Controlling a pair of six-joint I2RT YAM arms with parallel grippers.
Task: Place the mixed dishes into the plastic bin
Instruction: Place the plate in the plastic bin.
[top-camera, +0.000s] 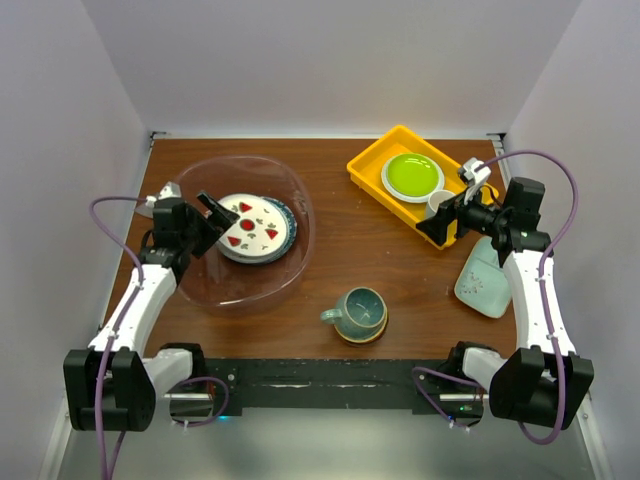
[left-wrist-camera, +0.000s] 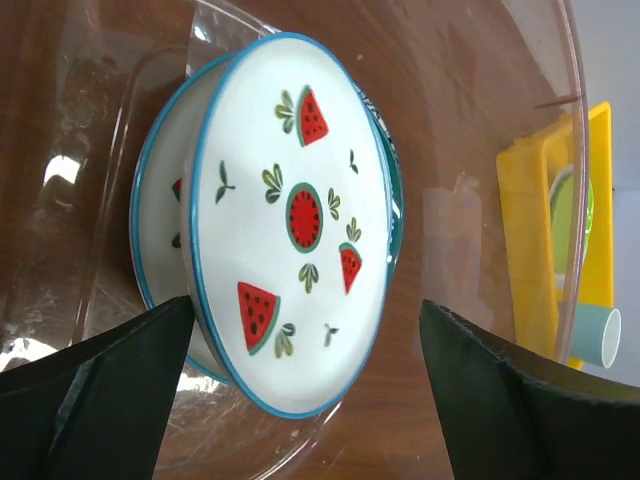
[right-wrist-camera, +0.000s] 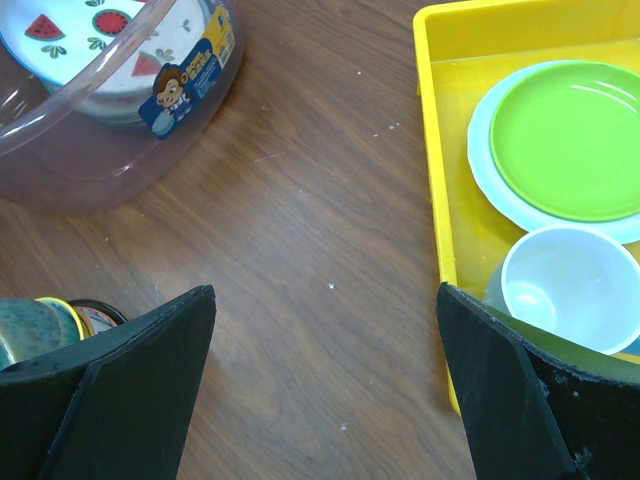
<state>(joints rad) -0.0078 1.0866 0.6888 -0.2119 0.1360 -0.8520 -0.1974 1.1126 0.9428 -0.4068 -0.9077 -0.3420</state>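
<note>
the left gripper (left-wrist-camera: 305, 310) hangs wide open over the watermelon plate (left-wrist-camera: 290, 260), askew on the stack (left-wrist-camera: 152, 225) in the plastic bin (top-camera: 240, 292) at ten o'clock, while the right gripper (right-wrist-camera: 325, 300), open too, hovers at two o'clock, likely readied for the mint dish (top-camera: 485, 282).

One plastic bin (top-camera: 215, 285) is holding three stacked plates (top-camera: 255, 228) before the left gripper (top-camera: 218, 218); one yellow tray (top-camera: 370, 165) and one mug (top-camera: 360, 310) are sitting near the right gripper (top-camera: 440, 218).

We see bright, even light from above, and the shadows are soft. White shiny spots sit on the clear bin (left-wrist-camera: 60, 170). The black fingers (right-wrist-camera: 110, 390) up close look a bit blurry.
</note>
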